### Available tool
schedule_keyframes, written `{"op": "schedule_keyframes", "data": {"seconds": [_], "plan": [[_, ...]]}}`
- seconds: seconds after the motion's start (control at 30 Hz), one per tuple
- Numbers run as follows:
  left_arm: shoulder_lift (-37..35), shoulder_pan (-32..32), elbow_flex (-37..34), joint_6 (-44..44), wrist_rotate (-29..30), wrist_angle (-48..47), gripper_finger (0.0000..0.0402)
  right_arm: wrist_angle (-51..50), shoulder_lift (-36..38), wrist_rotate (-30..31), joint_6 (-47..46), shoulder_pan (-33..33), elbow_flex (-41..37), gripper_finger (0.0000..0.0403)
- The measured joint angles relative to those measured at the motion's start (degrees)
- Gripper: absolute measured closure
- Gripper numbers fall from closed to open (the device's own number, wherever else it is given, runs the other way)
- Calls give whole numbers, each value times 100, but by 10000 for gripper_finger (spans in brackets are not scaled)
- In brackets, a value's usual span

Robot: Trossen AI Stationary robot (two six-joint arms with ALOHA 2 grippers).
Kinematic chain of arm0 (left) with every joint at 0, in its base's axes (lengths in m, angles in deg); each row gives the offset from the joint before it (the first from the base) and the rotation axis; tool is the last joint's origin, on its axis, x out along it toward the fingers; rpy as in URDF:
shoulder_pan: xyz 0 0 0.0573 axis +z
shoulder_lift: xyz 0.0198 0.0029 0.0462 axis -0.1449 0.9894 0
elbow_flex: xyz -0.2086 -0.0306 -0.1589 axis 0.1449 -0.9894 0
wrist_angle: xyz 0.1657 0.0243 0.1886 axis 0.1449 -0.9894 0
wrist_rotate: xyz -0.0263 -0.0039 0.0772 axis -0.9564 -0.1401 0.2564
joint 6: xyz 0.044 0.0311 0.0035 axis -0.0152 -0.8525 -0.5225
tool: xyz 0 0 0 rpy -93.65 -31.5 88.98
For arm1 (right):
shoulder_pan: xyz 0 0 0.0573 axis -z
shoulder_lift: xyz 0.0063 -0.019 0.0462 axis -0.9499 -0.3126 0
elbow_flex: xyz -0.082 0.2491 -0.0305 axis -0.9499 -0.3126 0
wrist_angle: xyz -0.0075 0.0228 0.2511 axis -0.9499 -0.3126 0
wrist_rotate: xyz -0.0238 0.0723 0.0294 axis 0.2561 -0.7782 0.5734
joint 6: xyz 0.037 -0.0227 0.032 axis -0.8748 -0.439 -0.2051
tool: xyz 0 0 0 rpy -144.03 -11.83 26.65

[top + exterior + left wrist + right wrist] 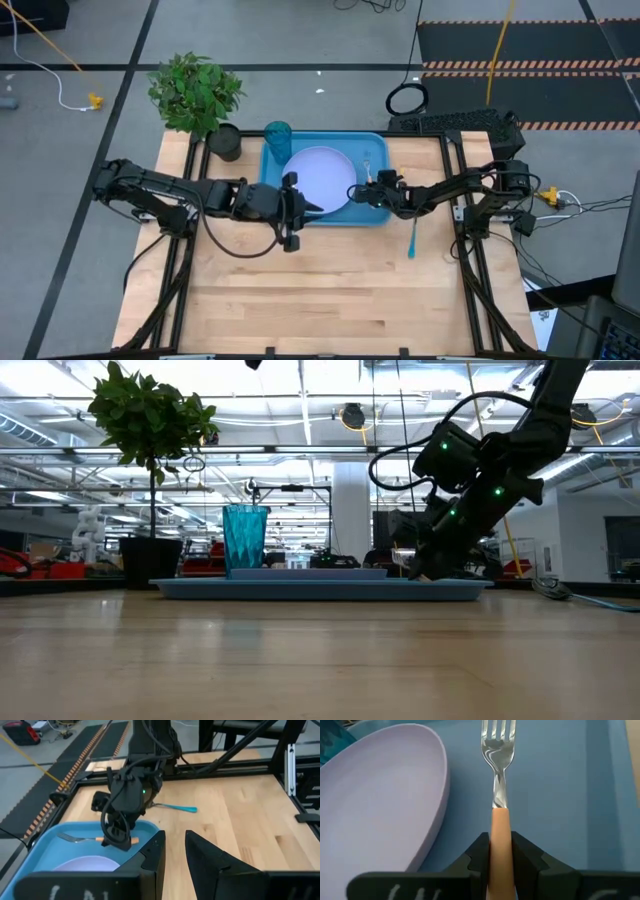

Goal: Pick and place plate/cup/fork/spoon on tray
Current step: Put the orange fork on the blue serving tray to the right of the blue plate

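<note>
Fork (pixel 498 750): clamped by its orange handle between the right gripper's (pixel 499 851) fingers, tines pointing straight ahead of the claw, low over the tray floor. Whether the tines touch the tray, cannot tell.
Right gripper: over the tray's right end in the high view (pixel 372 190), closed on the fork handle; the low view shows it down at tray level.
Plate (pixel 318 178): on the tray, just beside the right gripper on its left; in the right wrist view its rim (pixel 432 820) runs alongside the fork, close but apart.
Tray (pixel 372 146): under both the fork and the right gripper, plate in its middle, cup at its far left corner.
Cup (pixel 278 137): upright on the tray, beyond the plate from the right gripper, well apart from it; also clear in the low view (pixel 245 538).
Spoon (pixel 411 238): on bare table wood outside the tray, near the right gripper, on the front side of it, teal handle visible; untouched.
Left gripper (pixel 292 210): high above the front part of the tray and plate, fingers (pixel 150 857) apart with a clear gap, holding nothing.
Left wrist view: looks across the tray at the right gripper with the fork (pixel 80 838) in it, spoon (pixel 175 808) on the wood beyond.
Potted plant (pixel 197 95): off the tray's left corner, well apart from both claws.
</note>
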Motion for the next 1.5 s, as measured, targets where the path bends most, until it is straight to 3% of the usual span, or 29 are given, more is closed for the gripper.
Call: {"op": "schedule_keyframes", "data": {"seconds": [0.27, 0.63, 0.83, 1.0, 1.2, 1.5], "plan": [[0, -2, 0, -28, 0, 148, 325, -22, 2, -59, 11, 19, 2, 352], [0, -2, 0, -28, -2, 173, 325, -36, 0, 70, -9, 23, 2, 290], [0, -2, 0, -28, -4, 185, 325, 93, 78, 67, 323, 21, 1, 283], [0, -2, 0, -28, -4, 185, 325, 139, 568, -128, 808, 21, 2, 293], [0, -2, 0, -63, -7, 189, 325, -758, 1243, -1055, 881, 465, 151, 324], [0, -26, 0, -65, -7, 215, 325, -2341, 1043, -2169, 2337, 1224, 1091, 399]]}}
